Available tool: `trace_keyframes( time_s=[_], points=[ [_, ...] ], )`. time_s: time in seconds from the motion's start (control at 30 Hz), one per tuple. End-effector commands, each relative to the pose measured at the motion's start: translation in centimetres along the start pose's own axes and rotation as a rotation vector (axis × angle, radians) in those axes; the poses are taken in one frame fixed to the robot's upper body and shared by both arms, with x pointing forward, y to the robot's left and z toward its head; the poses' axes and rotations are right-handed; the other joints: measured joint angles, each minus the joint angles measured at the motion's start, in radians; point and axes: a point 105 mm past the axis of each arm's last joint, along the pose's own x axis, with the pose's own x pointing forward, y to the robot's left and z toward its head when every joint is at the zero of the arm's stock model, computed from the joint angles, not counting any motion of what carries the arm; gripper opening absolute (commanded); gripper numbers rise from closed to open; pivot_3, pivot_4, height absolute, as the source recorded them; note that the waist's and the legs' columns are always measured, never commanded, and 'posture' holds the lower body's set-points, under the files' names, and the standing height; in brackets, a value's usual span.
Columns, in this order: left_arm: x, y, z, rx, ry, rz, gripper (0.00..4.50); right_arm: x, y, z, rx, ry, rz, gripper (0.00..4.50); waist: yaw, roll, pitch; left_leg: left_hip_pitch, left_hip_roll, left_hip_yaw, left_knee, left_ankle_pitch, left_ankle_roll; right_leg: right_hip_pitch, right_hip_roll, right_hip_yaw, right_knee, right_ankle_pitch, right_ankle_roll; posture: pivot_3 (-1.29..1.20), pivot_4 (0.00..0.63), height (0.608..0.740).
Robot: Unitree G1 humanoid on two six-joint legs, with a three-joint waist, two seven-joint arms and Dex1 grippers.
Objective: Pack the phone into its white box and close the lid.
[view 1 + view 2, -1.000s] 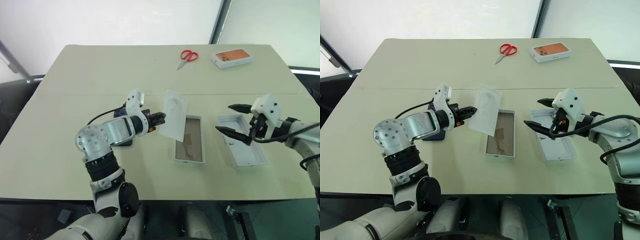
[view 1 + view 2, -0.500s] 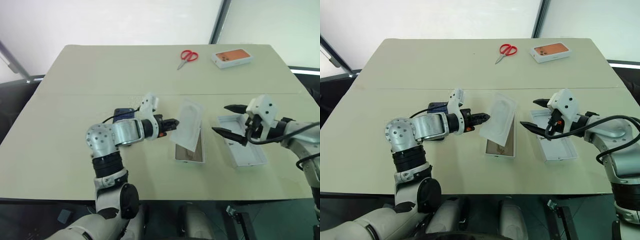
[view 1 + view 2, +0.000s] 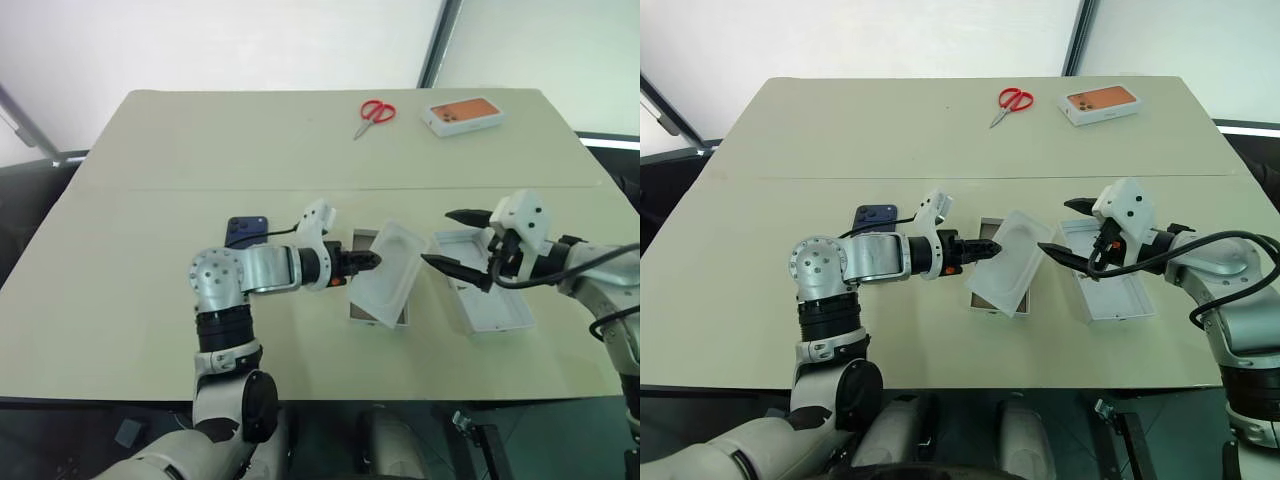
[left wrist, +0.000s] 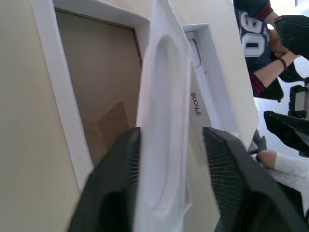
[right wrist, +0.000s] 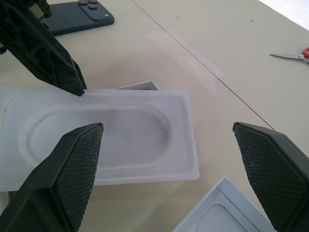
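The tray (image 3: 390,272), tilted over the box (image 3: 362,300), sits between the left gripper (image 3: 368,262)'s parted fingers, seemingly released; it could be dropped askew. The right gripper (image 3: 452,240) is spread, empty.

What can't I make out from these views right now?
- Shallow white box base: head views, mostly covered by the thin white moulded tray insert.
- Left gripper: left wrist view, insert stands between spread fingers; whether they press it is unclear.
- Dark navy smartphone: near end behind the left arm.
- White lid: outer face underneath.
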Motion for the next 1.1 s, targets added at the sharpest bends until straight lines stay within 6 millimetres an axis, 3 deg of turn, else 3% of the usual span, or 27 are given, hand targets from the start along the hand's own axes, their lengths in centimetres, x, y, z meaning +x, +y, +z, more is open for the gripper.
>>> trace_keyframes(
  time_s=[0.03,0.07,0.3,0.33,0.43,0.57,0.63,0.9,1.1],
  points=[
    [0.4,-1.3,-1.2,-0.027,0.013,-0.089,4.02,0.2,0.2,1.5,-0.039,-0.048,0.006,4.50,0.001,-0.001,0.000,0.000,0.000,0.000,0.000,0.000,0.000,0.000,0.000,0.000,0.000,0.000,0.000,0.00,0.150,0.697],
    [0.0,-1.0,-1.0,-0.027,0.000,-0.086,4.47,0.2,0.3,1.5,-0.038,-0.049,0.010,4.50,0.001,0.000,0.000,0.000,0.000,0.000,0.000,0.000,0.000,0.000,0.000,0.000,0.000,0.000,0.000,0.00,0.150,0.697],
    [-4.1,1.0,1.6,0.017,-0.152,-0.031,4.47,1.4,0.9,0.4,-0.025,-0.001,0.033,4.50,-0.003,0.000,0.000,0.000,0.000,0.000,0.000,0.000,-0.001,0.000,0.000,0.000,0.001,0.000,0.000,0.00,0.150,0.697],
    [-4.9,1.5,2.0,0.042,-0.173,-0.001,4.49,1.7,1.0,0.2,-0.026,0.009,0.036,4.25,-0.005,0.000,0.000,0.000,0.000,0.000,0.000,0.000,-0.001,0.000,0.000,0.000,0.001,0.000,0.000,0.00,0.150,0.697],
    [-6.9,2.3,3.3,0.118,-0.242,0.065,4.50,2.2,1.6,0.2,-0.026,0.011,0.064,3.24,-0.006,0.000,-0.001,0.000,0.000,0.000,0.000,0.000,-0.001,-0.001,0.000,0.000,0.001,0.000,0.000,0.00,0.150,0.697],
    [-9.2,2.0,5.0,0.267,-0.368,0.104,4.50,3.3,1.8,0.1,-0.037,0.028,0.073,1.05,-0.002,0.000,-0.001,0.000,0.000,0.000,0.000,0.000,-0.001,0.000,0.000,0.000,0.000,0.000,0.000,0.00,0.150,0.697],
    [-10.2,2.5,5.1,0.441,-0.388,0.196,4.50,4.2,2.0,-0.3,-0.063,0.063,0.068,0.04,-0.001,0.001,-0.001,0.000,0.000,0.000,0.000,0.001,-0.001,-0.001,0.000,0.000,0.000,0.000,0.000,0.00,0.150,0.697],
    [-13.0,6.0,3.0,0.911,-0.369,0.294,4.50,7.9,1.2,-2.2,-0.108,0.181,-0.051,0.04,-0.007,0.002,-0.001,0.000,0.001,0.000,-0.003,0.001,-0.001,-0.002,0.000,0.001,0.000,0.000,-0.001,0.00,0.150,0.697],
    [-13.7,7.2,0.5,0.977,-0.310,0.237,4.50,9.4,1.3,-3.2,-0.114,0.216,-0.068,0.04,0.000,0.002,-0.001,-0.001,0.000,0.000,-0.003,0.000,0.001,-0.002,-0.001,0.001,-0.001,0.000,-0.001,0.00,0.150,0.697]
  ],
)
